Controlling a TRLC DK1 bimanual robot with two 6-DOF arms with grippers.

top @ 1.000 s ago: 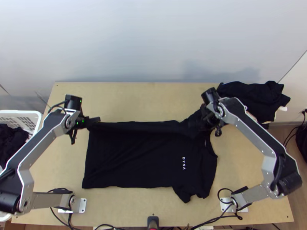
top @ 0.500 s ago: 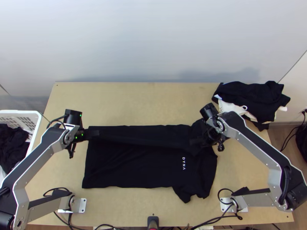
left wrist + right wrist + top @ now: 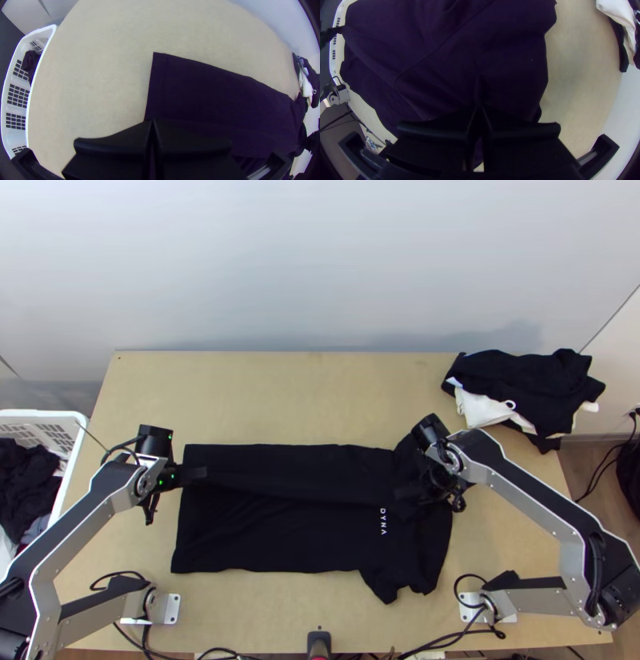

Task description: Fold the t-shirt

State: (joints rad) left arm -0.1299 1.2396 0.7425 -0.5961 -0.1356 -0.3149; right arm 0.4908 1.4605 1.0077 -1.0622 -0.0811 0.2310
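The black t-shirt (image 3: 272, 532) lies across the table, its hem end at the left and its collar and sleeve end at the right, with a fold running lengthwise through it. At its left edge my left gripper (image 3: 200, 474) is shut on the shirt's hem end. My right gripper (image 3: 406, 494) is shut on the cloth near the shoulder, beside the white lettering. In the left wrist view the fingertips of my left gripper (image 3: 152, 122) meet at the shirt (image 3: 206, 90). The right wrist view has the tips of my right gripper (image 3: 479, 107) together on a pinched ridge of the shirt (image 3: 453, 66).
A white basket (image 3: 74, 478) with dark clothes stands at the table's left side. Black and white garments (image 3: 528, 384) are piled at the back right corner. Bare wood (image 3: 280, 396) stretches behind the shirt. A dark object (image 3: 319, 642) sits at the near edge.
Both grippers have moved toward the near side with the held cloth, the right one also slightly left. The shirt's far part has come down flatter on the table behind them.
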